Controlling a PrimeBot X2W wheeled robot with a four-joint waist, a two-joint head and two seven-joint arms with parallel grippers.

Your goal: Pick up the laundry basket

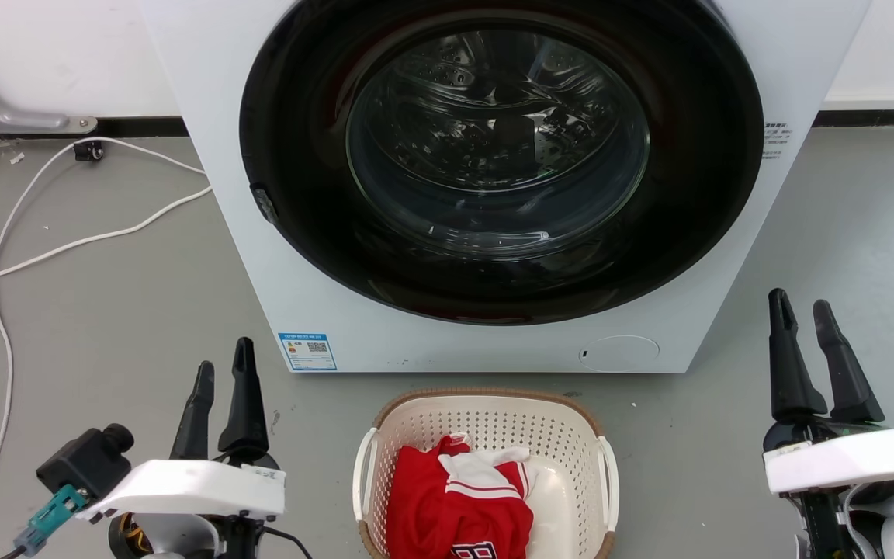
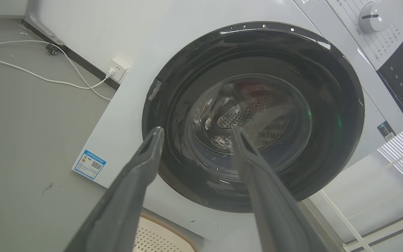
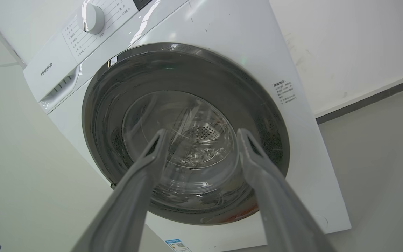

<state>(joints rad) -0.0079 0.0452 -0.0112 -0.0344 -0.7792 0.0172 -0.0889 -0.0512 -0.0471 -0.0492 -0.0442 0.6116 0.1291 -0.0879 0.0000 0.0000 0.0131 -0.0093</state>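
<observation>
In the head view, the laundry basket [image 1: 493, 423] sits on the grey floor just in front of the washing machine [image 1: 416, 341], centred between the two arms. It is a rounded-rectangular tub of cream perforated plastic with a brown woven-look rim and a smooth white handle on each side. A soft red and white garment [image 1: 455, 505] lies crumpled inside. The left gripper [image 1: 223, 353] and right gripper [image 1: 799, 300] hover well apart from the basket on either side, their fingers spread and holding nothing. The task looks to be at the approach stage, with no contact made. The next move likely calls for both arms to drop and swing inward toward the handles.

In the left wrist view, the long dark tapered fingers stand parted before the glossy round door. A cream perforated corner at the bottom edge is probably the basket, though little of it shows.

In the right wrist view, the fingers are likewise parted and empty, facing the door's curved glass and steel drum.
</observation>
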